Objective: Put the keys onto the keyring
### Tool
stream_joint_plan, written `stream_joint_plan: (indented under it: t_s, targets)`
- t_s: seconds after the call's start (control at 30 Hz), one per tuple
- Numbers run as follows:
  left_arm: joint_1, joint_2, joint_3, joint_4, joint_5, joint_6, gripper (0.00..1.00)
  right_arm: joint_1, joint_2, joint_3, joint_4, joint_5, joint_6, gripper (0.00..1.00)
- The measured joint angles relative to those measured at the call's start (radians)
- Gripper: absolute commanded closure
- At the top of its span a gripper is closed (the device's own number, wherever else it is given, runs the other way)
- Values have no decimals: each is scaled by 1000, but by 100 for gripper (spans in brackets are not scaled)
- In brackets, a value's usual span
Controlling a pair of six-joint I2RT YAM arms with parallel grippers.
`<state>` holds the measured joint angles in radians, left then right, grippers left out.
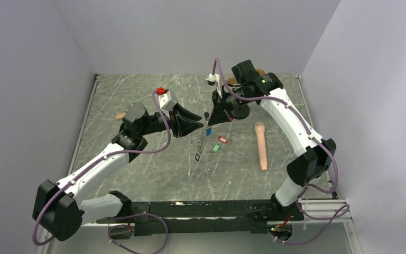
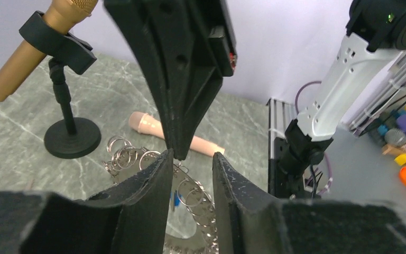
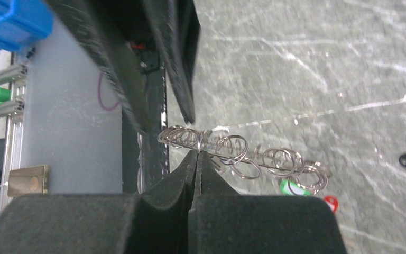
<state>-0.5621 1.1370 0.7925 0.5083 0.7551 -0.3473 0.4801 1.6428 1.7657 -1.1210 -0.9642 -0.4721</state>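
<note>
Two arms (image 1: 103, 161) bent inward, right jaws pinching keyring (image 3: 240, 153)

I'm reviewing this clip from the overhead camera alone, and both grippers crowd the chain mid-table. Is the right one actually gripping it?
Observer: Yes. In its wrist view the right gripper is pinched shut on one ring of the chain.
Operator: And the left one?
Observer: The left gripper is open. The right one's tip points down at its gap, and chain rings show through it.
Operator: What stands behind the right arm?
Observer: A gold microphone clipped in a black stand.
</note>
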Motion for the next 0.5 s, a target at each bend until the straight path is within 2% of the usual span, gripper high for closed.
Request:
stream_joint_plan:
  t_s: [0.23, 0.5]
  targets:
    - [-4, -5, 108, -285, 11, 203, 58, 32, 68, 88, -138, 130, -77, 100]
    - [-59, 42, 143, -427, -26, 327, 57, 40, 111, 154, -212, 163, -109, 100]
